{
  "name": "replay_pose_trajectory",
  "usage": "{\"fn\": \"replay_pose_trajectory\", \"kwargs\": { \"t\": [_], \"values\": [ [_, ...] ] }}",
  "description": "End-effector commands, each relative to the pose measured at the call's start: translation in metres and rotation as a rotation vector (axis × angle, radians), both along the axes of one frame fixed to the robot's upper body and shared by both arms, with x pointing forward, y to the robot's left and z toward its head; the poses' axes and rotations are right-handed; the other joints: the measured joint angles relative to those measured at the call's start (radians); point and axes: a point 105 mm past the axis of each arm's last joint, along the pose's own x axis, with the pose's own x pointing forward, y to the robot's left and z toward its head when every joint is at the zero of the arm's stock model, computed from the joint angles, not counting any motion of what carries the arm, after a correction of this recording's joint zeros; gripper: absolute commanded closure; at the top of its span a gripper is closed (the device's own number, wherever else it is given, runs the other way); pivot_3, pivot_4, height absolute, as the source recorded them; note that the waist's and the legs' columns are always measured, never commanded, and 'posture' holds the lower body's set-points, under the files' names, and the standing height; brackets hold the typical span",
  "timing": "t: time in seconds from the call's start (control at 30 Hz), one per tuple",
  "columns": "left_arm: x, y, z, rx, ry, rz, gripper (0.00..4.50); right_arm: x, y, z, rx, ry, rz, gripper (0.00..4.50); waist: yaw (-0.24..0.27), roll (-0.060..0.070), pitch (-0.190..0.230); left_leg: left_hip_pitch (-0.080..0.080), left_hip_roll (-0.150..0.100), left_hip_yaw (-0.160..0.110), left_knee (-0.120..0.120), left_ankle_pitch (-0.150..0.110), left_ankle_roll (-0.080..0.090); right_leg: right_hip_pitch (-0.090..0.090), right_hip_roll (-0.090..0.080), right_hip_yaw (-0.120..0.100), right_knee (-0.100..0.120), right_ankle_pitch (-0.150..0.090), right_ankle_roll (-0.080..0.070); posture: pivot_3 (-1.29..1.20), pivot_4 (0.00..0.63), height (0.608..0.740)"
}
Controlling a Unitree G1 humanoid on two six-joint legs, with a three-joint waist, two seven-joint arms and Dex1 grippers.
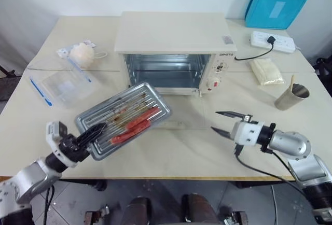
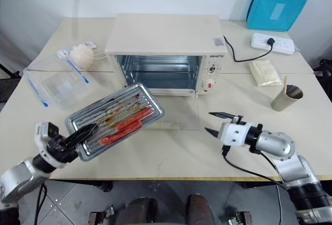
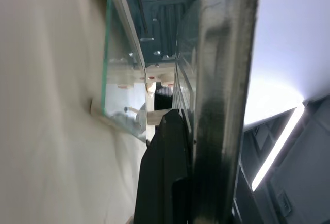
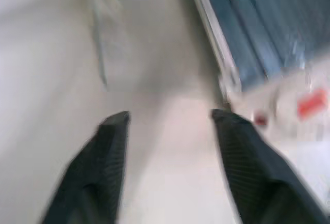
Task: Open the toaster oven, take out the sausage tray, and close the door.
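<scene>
Tray out of the oven, door down

Head view: left gripper (image 1: 92, 133) clamps the sausage tray (image 1: 124, 120), tilted above the table (image 1: 181, 152) before the toaster oven (image 1: 174, 51); door (image 1: 179, 117) lies flat open. Right wrist view: right gripper (image 4: 167, 118), fingers spread, holds nothing.

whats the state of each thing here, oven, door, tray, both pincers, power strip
toaster oven: open, cavity empty
door: folded down flat on the table
sausage tray: out of the oven, tilted, held at one end, sausages on it
left pincer: shut on the sausage tray
right pincer: open, holding nothing
power strip: one plug in
</scene>
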Motion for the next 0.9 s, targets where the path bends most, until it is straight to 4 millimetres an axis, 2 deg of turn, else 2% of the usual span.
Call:
{"fn": "replay_pose_trajectory", "kwargs": {
  "t": [0.03, 0.13, 0.17, 0.43, 0.6, 0.7, 0.77, 0.9],
  "values": [
    [-0.022, 0.011, 0.010, -0.063, -0.095, 0.104, 4.50, 0.005, -0.002, -0.003, 0.092, 0.098, 0.036, 3.32, 0.004, 0.000, 0.000, 0.000, 0.001, -0.001, 0.000, 0.000, 0.000, 0.000, 0.000, -0.001, -0.001, 0.000, -0.001, 0.00, 0.150, 0.740],
    [-0.037, 0.010, 0.001, -0.089, -0.080, 0.167, 4.50, 0.013, -0.003, -0.009, 0.139, 0.172, 0.039, 4.38, 0.004, 0.000, 0.000, 0.000, 0.001, 0.000, 0.000, 0.000, 0.000, 0.001, 0.000, 0.000, -0.005, 0.000, -0.001, 0.00, 0.150, 0.740],
    [-0.040, 0.013, 0.000, -0.097, -0.077, 0.213, 4.50, 0.015, -0.002, -0.011, 0.145, 0.189, 0.047, 4.47, 0.006, 0.000, 0.000, 0.001, 0.001, 0.000, 0.000, 0.000, 0.000, 0.001, 0.000, 0.000, -0.005, 0.000, -0.001, 0.00, 0.150, 0.740],
    [-0.053, 0.046, -0.004, -0.169, -0.089, 0.557, 4.50, 0.024, 0.028, -0.013, 0.276, 0.322, 0.135, 4.47, 0.008, 0.000, 0.000, 0.007, 0.002, -0.002, 0.000, -0.002, -0.001, 0.010, 0.000, -0.002, -0.011, 0.001, -0.001, 0.00, 0.150, 0.740],
    [-0.051, 0.049, -0.004, -0.165, -0.078, 0.593, 4.50, 0.025, 0.039, -0.004, 0.332, 0.321, 0.171, 4.47, 0.008, 0.000, 0.000, 0.010, 0.002, -0.002, -0.001, -0.004, -0.001, 0.015, 0.001, -0.003, -0.015, 0.001, -0.001, 0.00, 0.150, 0.740],
    [-0.048, 0.047, -0.001, -0.165, -0.079, 0.598, 4.50, 0.027, 0.046, 0.021, 0.464, 0.293, 0.193, 4.47, 0.008, 0.000, 0.000, 0.010, 0.002, -0.002, -0.001, -0.004, -0.001, 0.015, 0.001, -0.003, -0.015, 0.001, -0.001, 0.00, 0.150, 0.740],
    [-0.045, 0.045, 0.003, -0.158, -0.100, 0.579, 4.50, 0.029, 0.047, 0.051, 0.591, 0.258, 0.200, 4.47, 0.008, 0.001, 0.000, 0.010, 0.003, -0.002, -0.001, -0.004, -0.001, 0.015, 0.001, -0.003, -0.015, 0.001, -0.001, 0.00, 0.150, 0.740],
    [-0.042, 0.040, 0.007, -0.147, -0.114, 0.549, 4.50, 0.027, 0.050, 0.088, 0.721, 0.227, 0.226, 4.47, 0.006, 0.001, 0.000, 0.010, 0.004, -0.002, -0.001, -0.005, -0.002, 0.014, 0.002, -0.003, -0.015, 0.001, -0.001, 0.00, 0.150, 0.740]
  ]
}}
